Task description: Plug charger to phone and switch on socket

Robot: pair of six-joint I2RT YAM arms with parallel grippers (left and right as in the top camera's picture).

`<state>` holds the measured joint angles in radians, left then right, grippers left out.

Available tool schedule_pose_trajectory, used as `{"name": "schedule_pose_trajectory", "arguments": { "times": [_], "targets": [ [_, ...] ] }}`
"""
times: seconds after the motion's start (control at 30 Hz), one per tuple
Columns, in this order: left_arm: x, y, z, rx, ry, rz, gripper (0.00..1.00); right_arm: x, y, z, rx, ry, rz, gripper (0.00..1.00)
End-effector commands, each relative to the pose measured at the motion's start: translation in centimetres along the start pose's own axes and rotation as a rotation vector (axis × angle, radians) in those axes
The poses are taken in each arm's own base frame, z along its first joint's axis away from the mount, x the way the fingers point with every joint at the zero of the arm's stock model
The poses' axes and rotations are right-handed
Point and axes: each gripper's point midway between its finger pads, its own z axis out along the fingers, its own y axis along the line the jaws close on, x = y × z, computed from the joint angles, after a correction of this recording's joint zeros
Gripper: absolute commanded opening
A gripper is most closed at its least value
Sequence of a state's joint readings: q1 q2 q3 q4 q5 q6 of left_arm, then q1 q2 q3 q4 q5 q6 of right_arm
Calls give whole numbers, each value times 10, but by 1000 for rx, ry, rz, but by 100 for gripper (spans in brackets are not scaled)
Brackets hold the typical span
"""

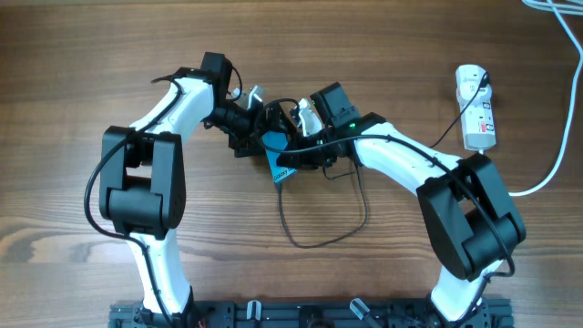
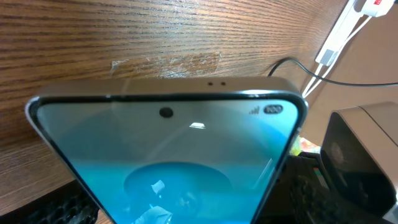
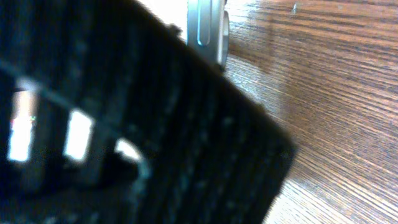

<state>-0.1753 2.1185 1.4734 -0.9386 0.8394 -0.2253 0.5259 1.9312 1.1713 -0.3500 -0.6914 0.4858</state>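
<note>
The phone, its screen lit blue-teal, sits tilted at the table's middle between both arms. In the left wrist view the phone fills the space between my left gripper's fingers. A sliver of wood shows beside one finger, so the jaws stand open around it. My right gripper is shut at the phone's lower end. Its own view is blocked by a dark ribbed blur, so any hold on the charger is hidden. The charger's black cable loops toward the front. The white socket lies far right.
A thick white lead curves along the right edge from the socket. A thin black cable runs from the socket toward the right arm. The phone's silver edge shows at the top of the right wrist view.
</note>
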Motion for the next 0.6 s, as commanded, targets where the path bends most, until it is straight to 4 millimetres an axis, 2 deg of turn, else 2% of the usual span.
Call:
{"name": "schedule_pose_trajectory", "arguments": {
  "times": [0.0, 0.1, 0.23, 0.37, 0.57],
  "targets": [
    [2, -3, -1, 15, 5, 11, 100, 3, 9, 0, -83, 33, -10, 4],
    [5, -11, -2, 68, 22, 75, 100, 2, 16, -4, -142, 42, -11, 4],
    [24, -53, -11, 334, 70, 276, 99, -2, 35, -17, -287, 54, -41, 4],
    [34, -71, -23, 470, 69, 372, 98, -3, 48, -26, -384, 65, -70, 4],
    [39, -102, -64, 708, -28, 498, 91, -8, 47, -33, -409, 54, -68, 4]
  ]
}}
